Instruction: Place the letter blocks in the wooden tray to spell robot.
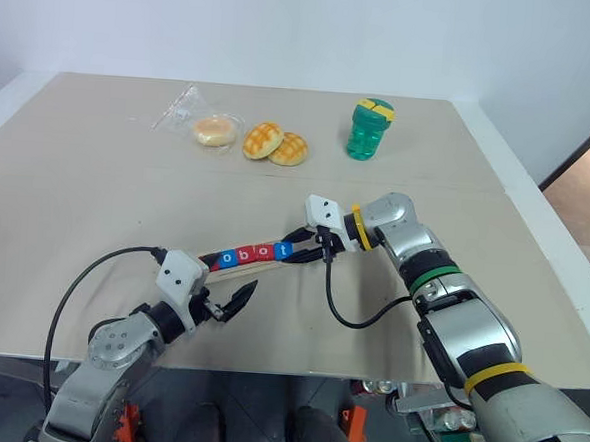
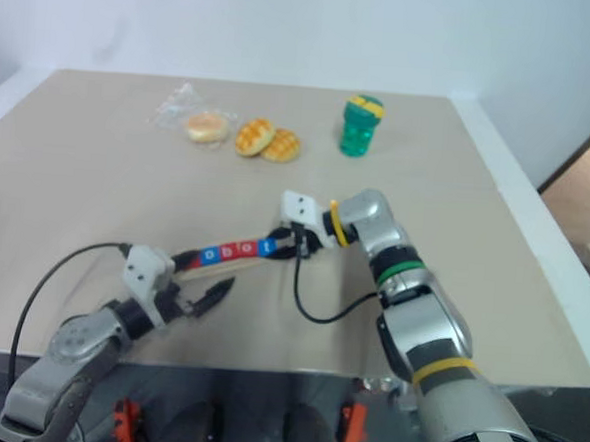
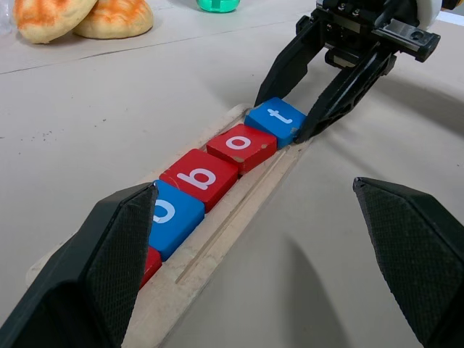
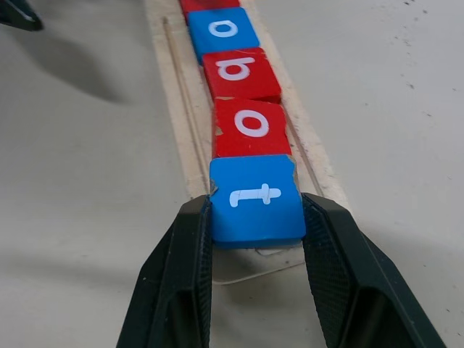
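The wooden tray (image 3: 217,239) lies slanted on the table in front of me. Several letter blocks sit in a row in it: a red one (image 3: 148,264) half hidden behind my left finger, a blue o (image 3: 170,214), a red b (image 3: 199,177), a red o (image 3: 241,145) and a blue t (image 4: 255,197) at the right end. My right gripper (image 4: 255,210) is shut on the blue t block, one finger against each side. My left gripper (image 1: 232,302) stands open at the tray's near left end, holding nothing.
Two golden buns (image 1: 275,143) and a wrapped bun (image 1: 213,130) lie at the back of the table. A green bottle (image 1: 368,128) stands to their right. Black cables loop from both wrists over the table's front part (image 1: 349,315).
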Controlling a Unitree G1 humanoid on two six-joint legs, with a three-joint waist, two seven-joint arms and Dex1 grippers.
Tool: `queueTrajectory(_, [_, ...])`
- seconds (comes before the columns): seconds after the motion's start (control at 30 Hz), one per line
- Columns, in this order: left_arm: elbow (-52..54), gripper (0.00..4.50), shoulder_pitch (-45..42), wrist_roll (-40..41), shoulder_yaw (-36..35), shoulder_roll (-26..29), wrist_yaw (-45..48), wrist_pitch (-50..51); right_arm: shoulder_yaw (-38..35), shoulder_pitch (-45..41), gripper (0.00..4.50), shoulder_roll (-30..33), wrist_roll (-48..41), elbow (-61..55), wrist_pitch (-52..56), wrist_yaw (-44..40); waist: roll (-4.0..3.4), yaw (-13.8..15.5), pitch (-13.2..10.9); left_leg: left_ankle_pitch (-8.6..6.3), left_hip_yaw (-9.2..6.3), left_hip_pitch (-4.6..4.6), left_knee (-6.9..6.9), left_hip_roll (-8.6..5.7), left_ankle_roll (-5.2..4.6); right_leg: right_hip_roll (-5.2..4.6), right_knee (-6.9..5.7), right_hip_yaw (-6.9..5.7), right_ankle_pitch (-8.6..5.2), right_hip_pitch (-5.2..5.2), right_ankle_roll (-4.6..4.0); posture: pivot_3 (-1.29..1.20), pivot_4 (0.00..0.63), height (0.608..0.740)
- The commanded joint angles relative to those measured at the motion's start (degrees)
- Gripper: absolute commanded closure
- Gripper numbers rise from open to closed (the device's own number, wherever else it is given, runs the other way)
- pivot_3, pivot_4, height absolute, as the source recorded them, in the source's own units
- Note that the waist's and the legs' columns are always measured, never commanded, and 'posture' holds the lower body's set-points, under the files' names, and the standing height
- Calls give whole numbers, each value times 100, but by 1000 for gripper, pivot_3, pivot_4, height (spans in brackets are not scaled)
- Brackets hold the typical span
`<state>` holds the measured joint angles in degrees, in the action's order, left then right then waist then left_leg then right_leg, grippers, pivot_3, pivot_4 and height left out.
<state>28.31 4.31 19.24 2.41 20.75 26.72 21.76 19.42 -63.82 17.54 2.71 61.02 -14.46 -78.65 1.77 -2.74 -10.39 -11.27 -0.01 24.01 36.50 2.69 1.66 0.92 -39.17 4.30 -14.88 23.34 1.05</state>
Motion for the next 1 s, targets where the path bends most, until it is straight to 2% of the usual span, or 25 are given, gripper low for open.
queueTrajectory(0.03, [246,0,-36,50,28,-38,-22,2,-166,-244,2803,-18,2,56,-201,-165,0,0,0,0,0,0,0,0,0,0,0,0,0,0,0,0,150,740])
queueTrajectory(1.0, [360,0,74,19,57,-125,-146,114,-272,-475,2803,-211,230,570,-375,-24,0,-1,0,0,0,0,-1,0,0,0,0,0,0,1,0,0,150,740])
